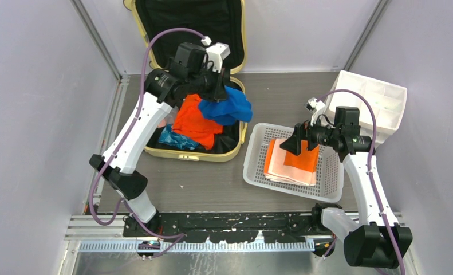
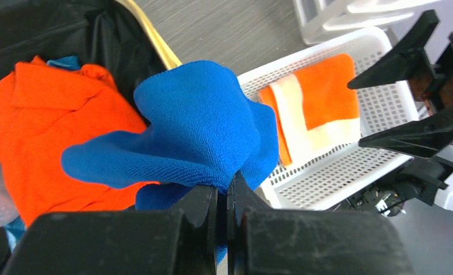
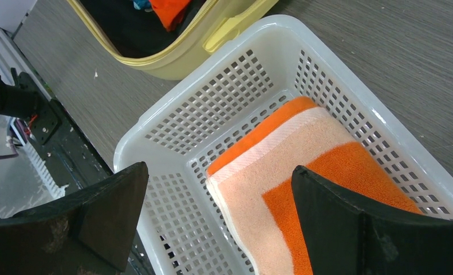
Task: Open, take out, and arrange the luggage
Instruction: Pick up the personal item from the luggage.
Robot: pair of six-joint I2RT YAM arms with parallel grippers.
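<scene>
- The luggage (image 1: 184, 154) is laid open at the table's left rear, lid raised.
- A blue cloth (image 1: 231, 109) is clamped between the left gripper's (image 2: 224, 192) closed fingers above the luggage's right side.
- The right gripper (image 1: 298, 140) is held wide open, empty, over the towel (image 1: 292, 166) in the basket (image 1: 258, 172).

A white perforated basket (image 1: 250, 163) stands on the grey worktop (image 1: 201, 184). A folded orange-and-peach towel (image 1: 292, 164) lies inside it, and a white divided bin (image 1: 373, 103) is beside its far-right corner.
</scene>
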